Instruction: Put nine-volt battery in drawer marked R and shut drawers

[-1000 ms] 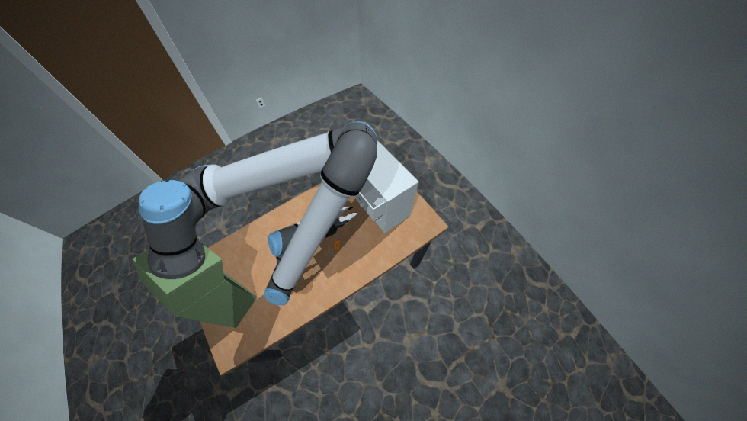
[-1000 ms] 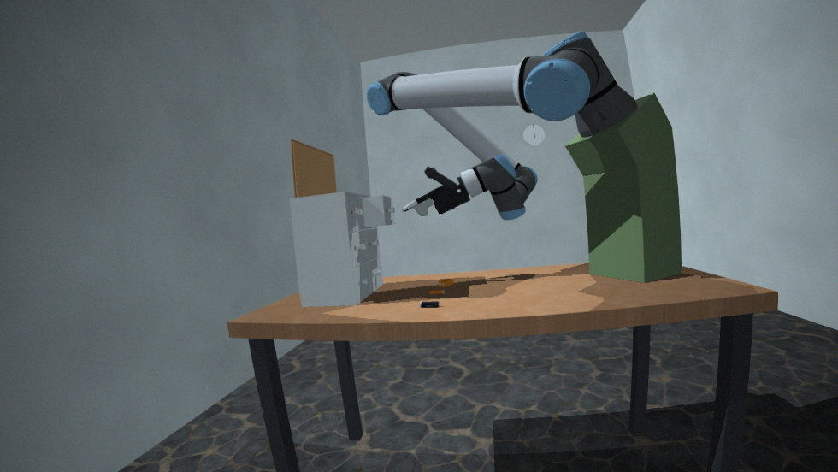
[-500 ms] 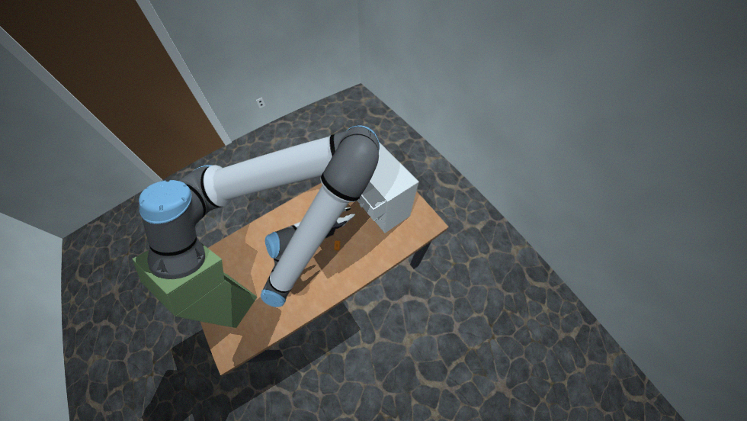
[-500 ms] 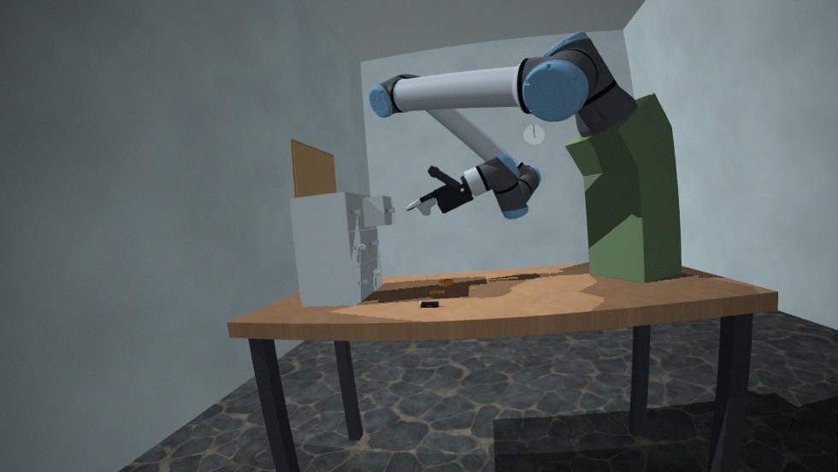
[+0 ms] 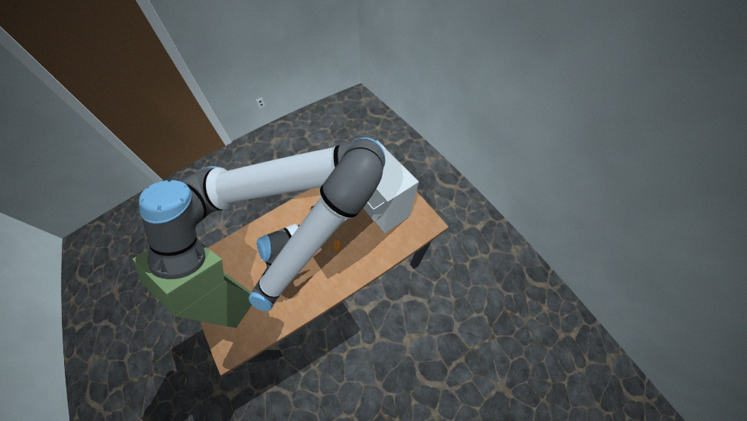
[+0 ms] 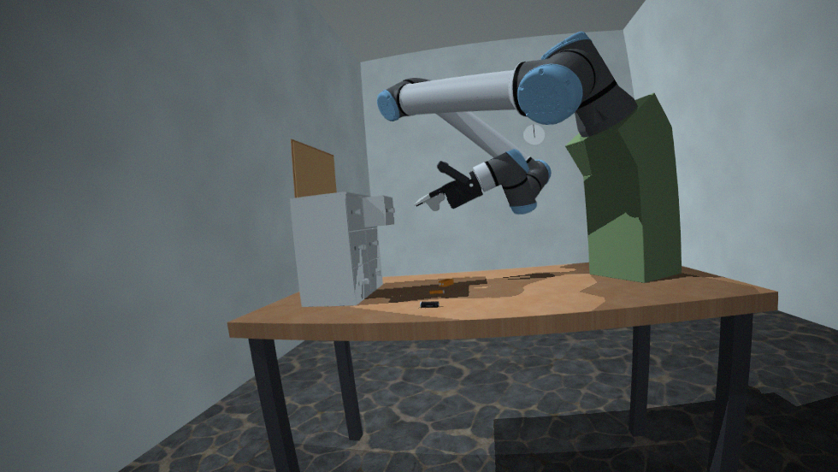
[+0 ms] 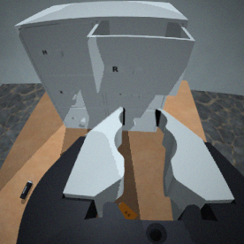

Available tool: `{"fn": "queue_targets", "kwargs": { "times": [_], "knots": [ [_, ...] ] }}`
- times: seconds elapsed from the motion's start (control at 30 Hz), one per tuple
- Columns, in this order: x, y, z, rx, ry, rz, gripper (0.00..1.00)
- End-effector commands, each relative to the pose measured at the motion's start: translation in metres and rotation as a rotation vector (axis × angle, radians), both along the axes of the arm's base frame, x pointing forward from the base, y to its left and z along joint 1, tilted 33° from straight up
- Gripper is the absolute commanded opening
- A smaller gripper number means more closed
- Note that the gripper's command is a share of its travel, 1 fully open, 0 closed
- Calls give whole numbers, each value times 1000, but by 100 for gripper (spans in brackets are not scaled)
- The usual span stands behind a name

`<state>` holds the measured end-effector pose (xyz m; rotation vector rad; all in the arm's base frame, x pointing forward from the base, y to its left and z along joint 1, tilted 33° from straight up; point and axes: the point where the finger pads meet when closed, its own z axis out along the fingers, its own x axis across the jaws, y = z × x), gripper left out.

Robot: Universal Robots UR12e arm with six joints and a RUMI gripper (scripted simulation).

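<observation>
— Please, where is the claw (image 6: 419,203) (image 7: 140,110) now?
— It hangs above the surface (image 5: 366,266) (image 6: 528,304) (image 7: 152,177), in front of the chest (image 5: 398,211) (image 6: 325,251) (image 7: 57,73) and apart from it. In the exterior view its fingers point to the chest and a little downward.

— Does it hold something?
— No, it holds nothing. It is partly open, and in the wrist view I can see a gap between the two pale fingers.

— And how is the chest?
— It stands upright. The drawer marked R (image 5: 375,201) (image 6: 378,210) (image 7: 146,62), in the top row, is pulled out, and its open top is seen from the wrist. The other drawers look shut.

— Where is the nine-volt battery?
— This I cannot say with full certainty. A small black battery (image 6: 429,303) (image 7: 26,189) with a pale end lies on the surface, well apart from the claw, but its exact type is too small to tell.

— Are there other things?
— Yes, in the exterior view two orange pieces are lying near it: a bigger one (image 6: 445,282) and a flatter one (image 6: 436,292). The part of the drawer's inside that I see shows only its walls; its bottom is hidden.

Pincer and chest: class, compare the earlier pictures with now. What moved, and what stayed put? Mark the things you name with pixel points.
The pincer (image 6: 417,203) (image 7: 140,110) has drawn back from the chest (image 5: 405,206) (image 6: 325,251) (image 7: 57,40), rising slightly. It holds nothing between its fingers. Unchanged: the chest, its pulled-out drawer R (image 5: 377,210) (image 6: 378,212) (image 7: 146,57), and the small dark cylinder (image 6: 429,304) (image 7: 26,190) on the table (image 5: 360,269) (image 6: 516,310) (image 7: 150,177).
</observation>
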<state>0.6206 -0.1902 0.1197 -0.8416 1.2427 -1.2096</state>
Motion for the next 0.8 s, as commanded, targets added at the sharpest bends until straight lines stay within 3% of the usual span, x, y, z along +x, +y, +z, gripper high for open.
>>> {"fn": "queue_targets", "kwargs": {
  "times": [0.0,0.77],
  "knots": [
    [-13,1,-2,0,-1,1,20],
    [-16,2,-1,36,-1,-14,20]
  ]
}}
